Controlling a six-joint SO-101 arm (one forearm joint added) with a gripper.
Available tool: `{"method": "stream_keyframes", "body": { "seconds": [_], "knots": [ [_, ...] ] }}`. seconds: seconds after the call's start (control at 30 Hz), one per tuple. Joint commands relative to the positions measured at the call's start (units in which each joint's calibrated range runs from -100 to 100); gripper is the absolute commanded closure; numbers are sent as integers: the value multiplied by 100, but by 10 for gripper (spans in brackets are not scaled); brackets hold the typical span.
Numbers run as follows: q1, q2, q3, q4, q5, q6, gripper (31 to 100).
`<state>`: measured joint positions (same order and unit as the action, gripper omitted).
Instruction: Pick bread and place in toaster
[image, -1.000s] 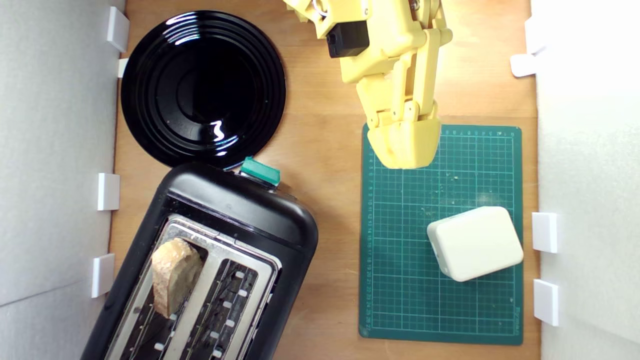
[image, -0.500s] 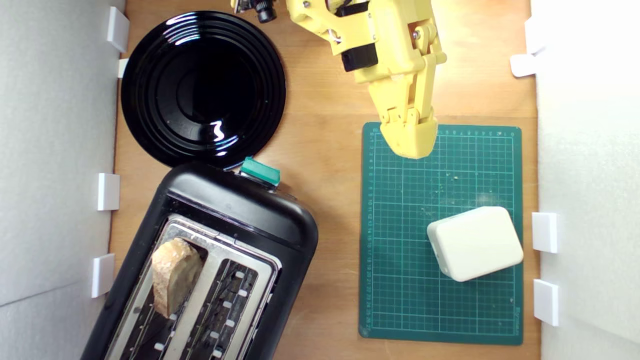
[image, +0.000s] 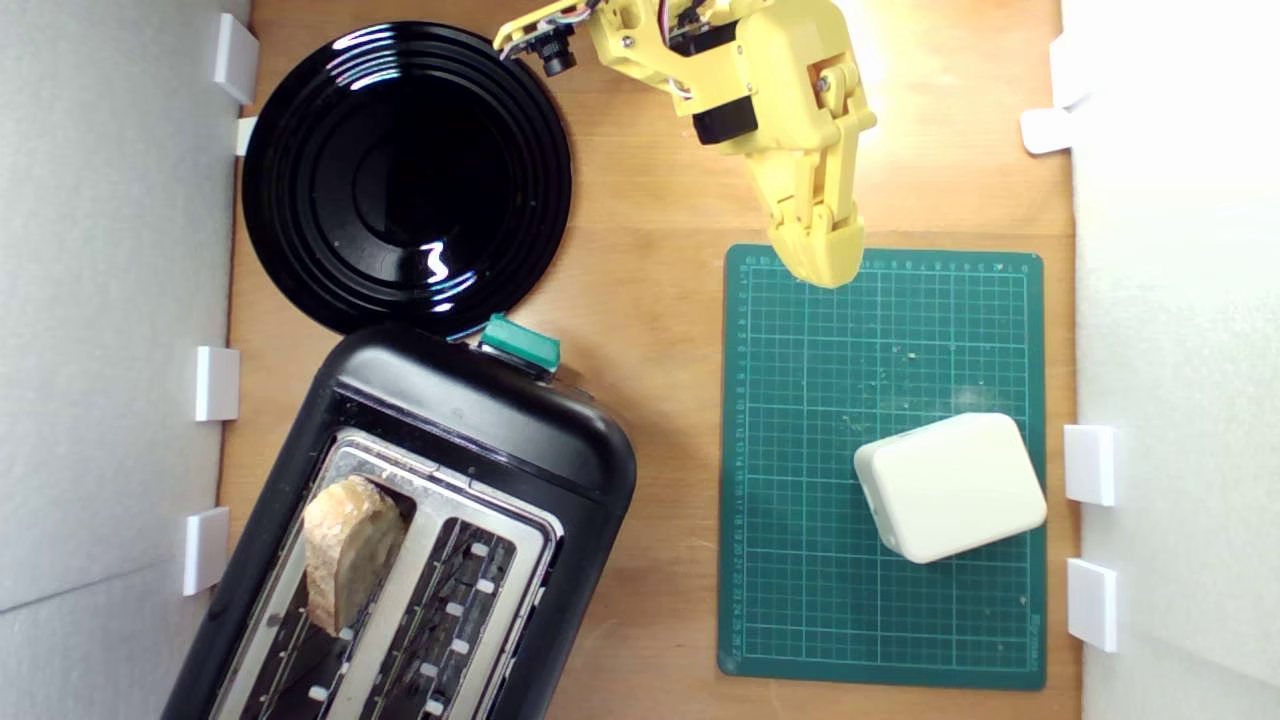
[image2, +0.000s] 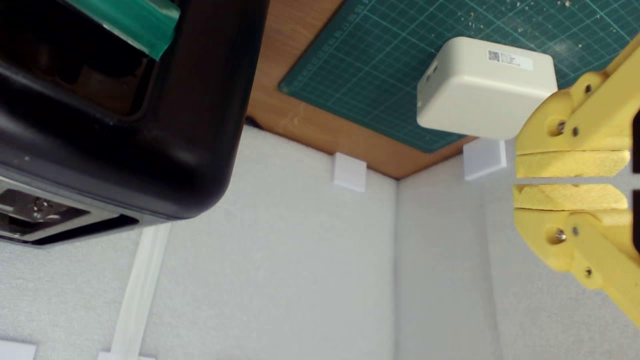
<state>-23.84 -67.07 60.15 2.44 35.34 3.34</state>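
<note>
bread (image: 345, 565) unmoved in toaster (image: 420, 520); gripper (image: 825, 270) retreated

Toaster (image: 420, 520): smooth black plastic shell, slight sheen; brushed silver metal top plate; green plastic lever knob (image: 520, 342).
Bread (image: 345, 550): rough tan crust, matt.
Plate (image: 405, 175): glossy black, ridged rings, bright reflections.
Tabletop (image: 650, 250): light wood, smooth, faint grain.
Mat (image: 830, 400): matt green, rubbery-looking, printed grid, pale crumbs on it.
Block (image: 950, 487): smooth off-white plastic, satin, small label on it.
Gripper (image2: 570, 180): yellow plastic, layered printed texture, small metal screws.
Walls (image: 110, 300): white, foam-like, finely grained, matt.
</note>
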Motion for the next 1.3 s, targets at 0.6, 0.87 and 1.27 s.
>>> {"method": "stream_keyframes", "body": {
  "seconds": [0.6,0.87,1.27],
  "knots": [
    [555,-2353,2932,73,-19,98,857],
    [910,-2752,3549,64,-10,124,857],
    [1071,-2819,3776,0,638,87,857]
  ]
}}
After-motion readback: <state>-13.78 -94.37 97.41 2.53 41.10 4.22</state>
